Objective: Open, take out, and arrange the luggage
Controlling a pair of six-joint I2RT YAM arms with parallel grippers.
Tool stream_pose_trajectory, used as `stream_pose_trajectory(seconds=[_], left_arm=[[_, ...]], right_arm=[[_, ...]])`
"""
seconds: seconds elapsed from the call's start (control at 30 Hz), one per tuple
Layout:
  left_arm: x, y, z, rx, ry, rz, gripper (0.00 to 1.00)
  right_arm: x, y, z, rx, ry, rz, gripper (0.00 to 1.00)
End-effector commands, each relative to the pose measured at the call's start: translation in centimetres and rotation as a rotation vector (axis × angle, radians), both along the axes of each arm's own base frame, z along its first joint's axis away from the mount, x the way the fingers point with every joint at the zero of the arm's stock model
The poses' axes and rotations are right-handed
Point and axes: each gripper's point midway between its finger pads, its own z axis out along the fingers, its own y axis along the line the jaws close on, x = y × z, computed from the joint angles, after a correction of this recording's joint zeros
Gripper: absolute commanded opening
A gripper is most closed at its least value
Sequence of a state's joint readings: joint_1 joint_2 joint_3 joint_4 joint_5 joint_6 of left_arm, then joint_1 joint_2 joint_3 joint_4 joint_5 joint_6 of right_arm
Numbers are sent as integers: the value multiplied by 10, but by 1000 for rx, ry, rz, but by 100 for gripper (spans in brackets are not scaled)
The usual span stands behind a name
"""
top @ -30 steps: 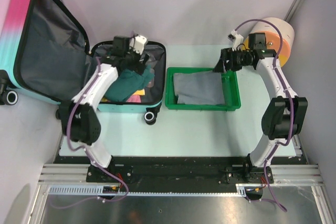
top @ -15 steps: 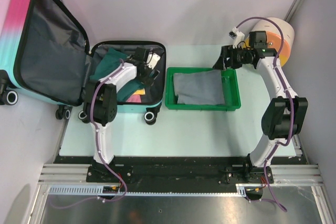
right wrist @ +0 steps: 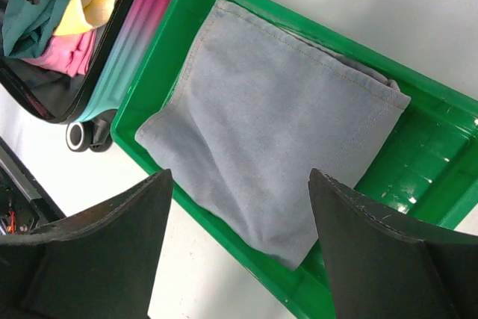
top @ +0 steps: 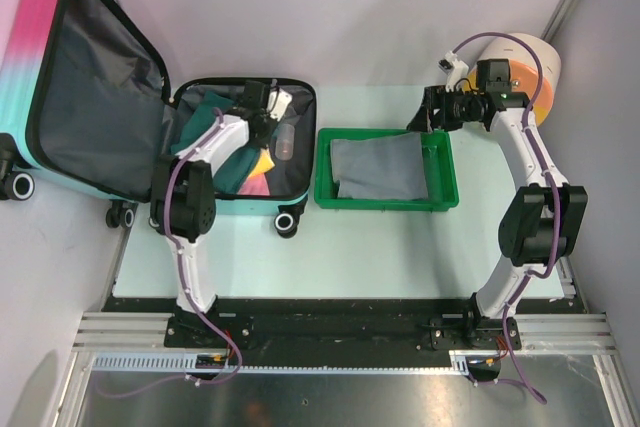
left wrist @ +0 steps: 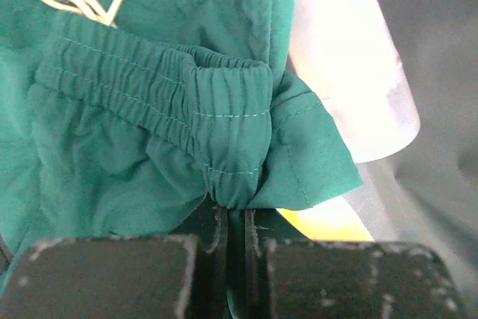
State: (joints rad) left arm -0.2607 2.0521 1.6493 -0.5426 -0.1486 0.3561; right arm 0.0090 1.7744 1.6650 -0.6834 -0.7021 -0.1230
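Note:
The luggage lies open at the left, its pink-to-teal lid leaning back and its dark lining showing. Clothes fill the base: a green garment, a yellow piece and a pink piece. My left gripper is inside the base. In the left wrist view it is shut on the elastic waistband of the green garment, next to a translucent white bottle. My right gripper hangs open and empty over the folded grey cloth.
A green tray right of the luggage holds the grey cloth. A white-and-orange cylinder lies at the back right behind the right arm. Walls close in on the left, the back and the right.
The left gripper has gone from wide open to shut on the green garment and shifted inside the luggage base. The right arm has barely moved.

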Motion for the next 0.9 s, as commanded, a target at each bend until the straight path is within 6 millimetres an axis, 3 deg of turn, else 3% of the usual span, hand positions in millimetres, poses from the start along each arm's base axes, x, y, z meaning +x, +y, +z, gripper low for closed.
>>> stream_pose_trajectory(seconds=[0.0, 0.13, 0.27, 0.37, 0.5, 0.53, 0.7, 0.87], left_arm=[[21, 31, 77, -78, -181, 89, 0], [25, 41, 93, -141, -208, 90, 0], [26, 42, 82, -148, -183, 81, 11], [27, 38, 68, -183, -151, 95, 26], [35, 29, 54, -241, -124, 123, 64], [38, 27, 53, -249, -124, 124, 68], [48, 28, 33, -236, -98, 153, 77], [54, 25, 26, -228, -92, 139, 80]], right_arm=[[3, 3, 16, 31, -31, 2, 78], [1, 5, 14, 36, -25, 9, 78], [1, 6, 12, 41, -18, 10, 78], [1, 5, 11, 42, -17, 10, 78], [0, 6, 12, 44, -12, 10, 78], [-1, 6, 10, 44, -7, 10, 78], [-3, 4, 8, 38, 10, 2, 78], [-6, 4, 5, 34, 23, -2, 78]])
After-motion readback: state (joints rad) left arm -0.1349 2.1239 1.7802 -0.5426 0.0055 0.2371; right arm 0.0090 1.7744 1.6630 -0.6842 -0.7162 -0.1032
